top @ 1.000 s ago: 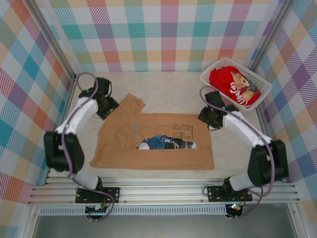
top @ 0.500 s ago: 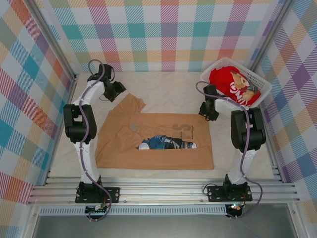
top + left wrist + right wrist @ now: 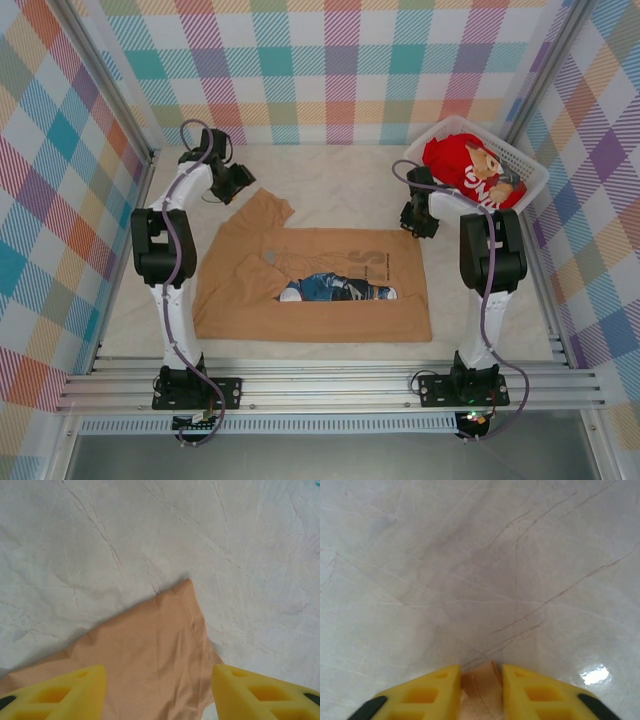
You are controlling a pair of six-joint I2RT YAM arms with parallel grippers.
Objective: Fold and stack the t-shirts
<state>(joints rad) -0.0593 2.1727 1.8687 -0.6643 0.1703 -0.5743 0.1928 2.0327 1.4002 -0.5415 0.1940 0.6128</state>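
Observation:
The tan t-shirt (image 3: pixel 240 290) lies spread on the table, its lower part folded up so the blue print (image 3: pixel 335 288) shows. My left gripper (image 3: pixel 240 182) hovers open over the far left sleeve. In the left wrist view its yellow fingers (image 3: pixel 75 690) stand wide apart on either side of the sleeve corner (image 3: pixel 150 650). My right gripper (image 3: pixel 415 222) is at the shirt's far right corner, and in the right wrist view it (image 3: pixel 481 672) is shut on a tan cloth corner (image 3: pixel 480 682). The red t-shirt (image 3: pixel 455 160) with the bear print sits bunched in the basket.
A white plastic basket (image 3: pixel 500 145) stands at the back right, close behind my right gripper. Checked walls enclose the table on three sides. White cloth-covered table (image 3: pixel 340 185) stretches between the two grippers at the back.
Both arms have reached out toward the back. The left gripper moved up to the far sleeve; the right one moved to the shirt's far right corner and took hold of it.

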